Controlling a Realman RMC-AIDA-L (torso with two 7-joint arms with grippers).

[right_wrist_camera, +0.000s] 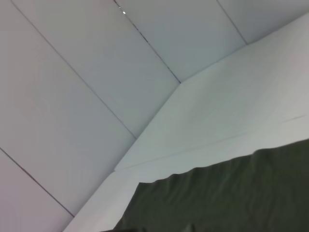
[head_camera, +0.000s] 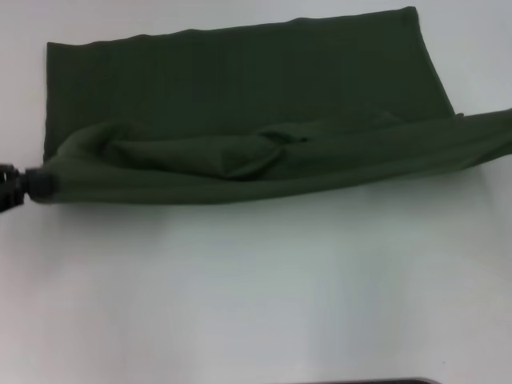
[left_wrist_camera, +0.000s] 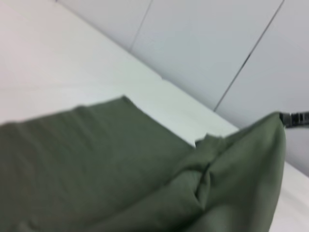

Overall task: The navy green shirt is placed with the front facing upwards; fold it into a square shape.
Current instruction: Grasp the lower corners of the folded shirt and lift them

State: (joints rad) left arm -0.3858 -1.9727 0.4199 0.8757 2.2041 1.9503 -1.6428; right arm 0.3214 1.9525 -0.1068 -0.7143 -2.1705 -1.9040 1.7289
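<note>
navy green shirt (head_camera: 240, 104) stretched left-right; left hand (head_camera: 32, 184) pinching its corner.

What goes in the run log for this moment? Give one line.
stage: folding | navy green shirt: near edge lifted, back on table | left claw: gripping left end | right claw: gripping right end

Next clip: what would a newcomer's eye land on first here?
The dark green shirt spread across the far half of the white table, its near edge lifted and stretched taut in a long fold. At the fold's left end the left gripper is shut on the cloth. The right end runs out of the head view; the right gripper shows only in the left wrist view.
</note>
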